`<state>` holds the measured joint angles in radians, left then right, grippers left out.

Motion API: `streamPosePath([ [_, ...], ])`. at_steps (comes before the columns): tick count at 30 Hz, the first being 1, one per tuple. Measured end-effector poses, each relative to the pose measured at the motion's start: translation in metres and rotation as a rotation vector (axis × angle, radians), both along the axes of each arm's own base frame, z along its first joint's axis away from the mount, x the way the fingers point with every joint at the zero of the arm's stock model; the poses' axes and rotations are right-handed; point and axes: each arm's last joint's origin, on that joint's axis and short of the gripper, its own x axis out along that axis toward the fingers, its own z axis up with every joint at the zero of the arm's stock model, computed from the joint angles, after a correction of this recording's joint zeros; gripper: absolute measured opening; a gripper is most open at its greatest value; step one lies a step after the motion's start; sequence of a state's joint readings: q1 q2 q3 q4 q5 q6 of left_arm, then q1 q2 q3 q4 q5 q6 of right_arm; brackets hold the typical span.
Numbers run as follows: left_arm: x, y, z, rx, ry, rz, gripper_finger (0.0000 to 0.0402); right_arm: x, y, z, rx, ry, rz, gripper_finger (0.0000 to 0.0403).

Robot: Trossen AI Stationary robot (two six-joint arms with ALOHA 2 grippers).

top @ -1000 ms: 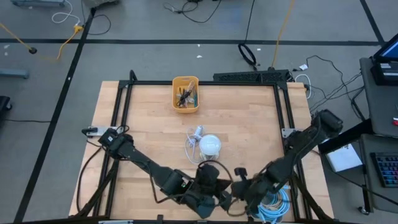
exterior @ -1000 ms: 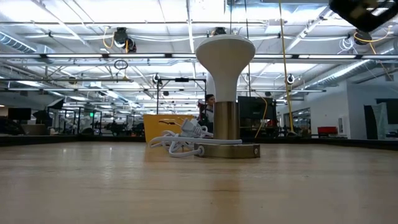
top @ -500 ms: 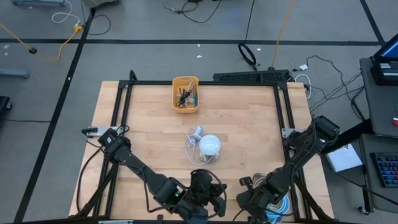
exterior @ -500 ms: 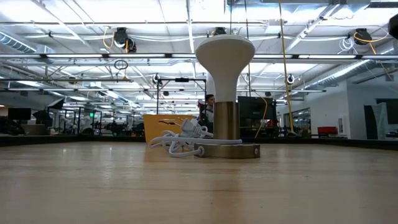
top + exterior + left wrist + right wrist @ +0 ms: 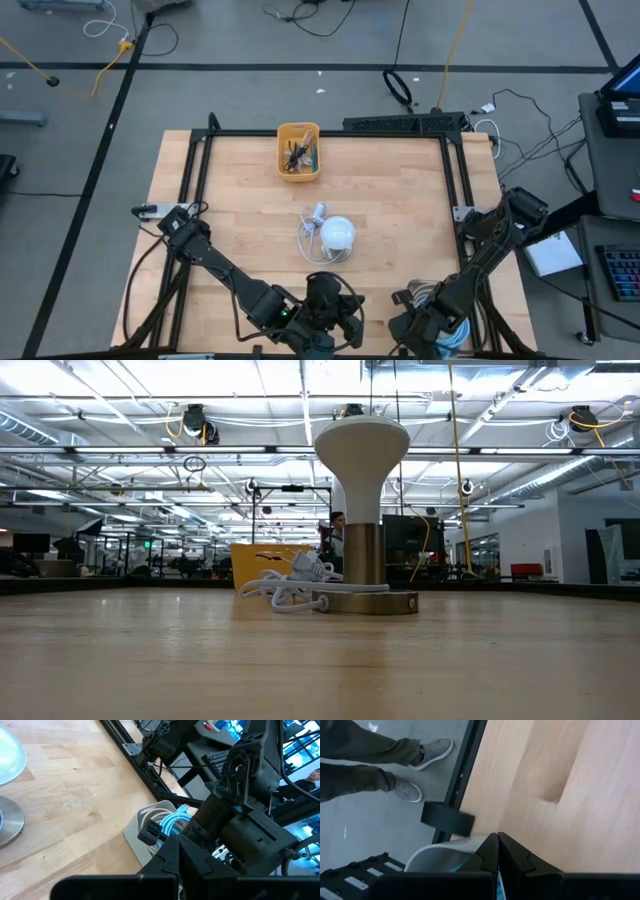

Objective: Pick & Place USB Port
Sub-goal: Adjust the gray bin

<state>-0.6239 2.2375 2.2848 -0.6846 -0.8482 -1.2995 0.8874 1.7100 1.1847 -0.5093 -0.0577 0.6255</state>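
The left hand (image 5: pixel 178 851) is held at the near edge of the bench (image 5: pixel 400 200), its two dark fingers pressed together with nothing between them. The right hand (image 5: pixel 497 849) is kept at the near right corner, its fingers likewise pressed together and empty, directly above a grey tray (image 5: pixel 437 856). In that tray, coiled blue and white cables (image 5: pixel 167 820) are seen from the left wrist view; whether a USB port lies among them cannot be told. A black clamp (image 5: pixel 447 818) is fixed to the bench edge just beside the tray.

Farther out, near the middle of the bench, a white lamp (image 5: pixel 337 235) with a domed head is stood upright on a round metal base (image 5: pixel 366 601). A white cord (image 5: pixel 285 586) is bundled against the base on the lamp's left side. Beyond it, toward the far edge, a yellow bin (image 5: pixel 298 151) holding dark small parts is placed, well apart from both hands. On the floor beside the bench, a person's legs and grey shoes (image 5: pixel 417 769) are seen.
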Motion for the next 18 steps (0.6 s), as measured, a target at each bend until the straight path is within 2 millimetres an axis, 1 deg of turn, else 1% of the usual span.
streamPosePath([
  [8, 0.003, 0.004, 0.0, 0.022, 0.008, 0.0, 0.0, -0.014, 0.008, -0.001, -0.015, 0.029, -0.003, 0.0],
  [18, 0.003, 0.004, 0.0, 0.006, 0.002, -0.002, 0.0, -0.012, 0.006, 0.0, -0.038, -0.011, -0.025, 0.0],
])
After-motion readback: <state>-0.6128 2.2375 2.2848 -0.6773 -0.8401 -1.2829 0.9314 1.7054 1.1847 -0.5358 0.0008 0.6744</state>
